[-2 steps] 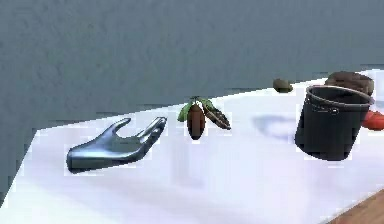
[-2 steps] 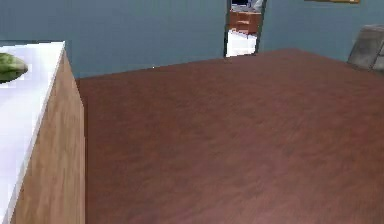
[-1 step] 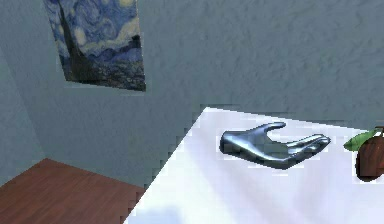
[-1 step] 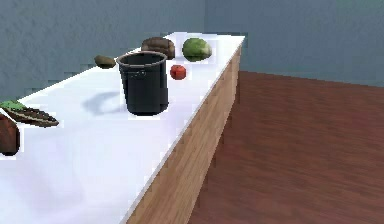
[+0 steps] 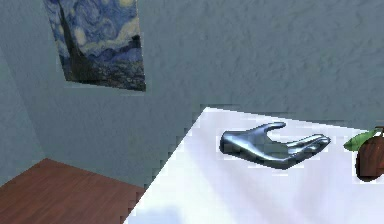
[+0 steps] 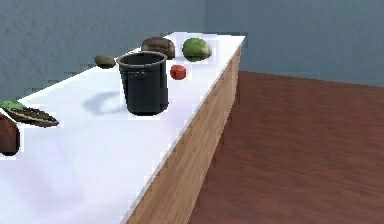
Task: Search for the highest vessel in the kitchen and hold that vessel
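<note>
You'll find the tall black cylindrical pot [image 6: 143, 83] upright on the white surface [image 6: 90, 165], with a small red ball [image 6: 178, 72] just beside it. A dark brown thing with a green leaf [image 6: 10, 125] is cut off at the arm side view's left edge. You can see the hand open and empty.

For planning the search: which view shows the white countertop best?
The arm side view: the white countertop lies there lengthwise, with its wooden side and a black pot on it. The forward view gives one corner of it, with the robot's silver hand above it.
</note>
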Controlling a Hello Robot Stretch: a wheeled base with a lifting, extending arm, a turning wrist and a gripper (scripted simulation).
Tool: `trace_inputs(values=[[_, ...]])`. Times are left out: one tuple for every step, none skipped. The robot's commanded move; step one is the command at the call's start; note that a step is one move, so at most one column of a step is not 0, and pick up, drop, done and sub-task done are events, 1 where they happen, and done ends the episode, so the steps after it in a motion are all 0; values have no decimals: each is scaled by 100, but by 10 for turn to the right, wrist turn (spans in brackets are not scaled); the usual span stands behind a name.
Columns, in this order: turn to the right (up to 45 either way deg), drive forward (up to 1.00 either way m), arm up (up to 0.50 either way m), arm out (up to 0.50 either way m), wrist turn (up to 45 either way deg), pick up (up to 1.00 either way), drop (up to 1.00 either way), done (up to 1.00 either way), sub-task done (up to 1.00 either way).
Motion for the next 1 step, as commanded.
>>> trace_inputs(values=[[0,0,38,0,0,0,0,0,0]])
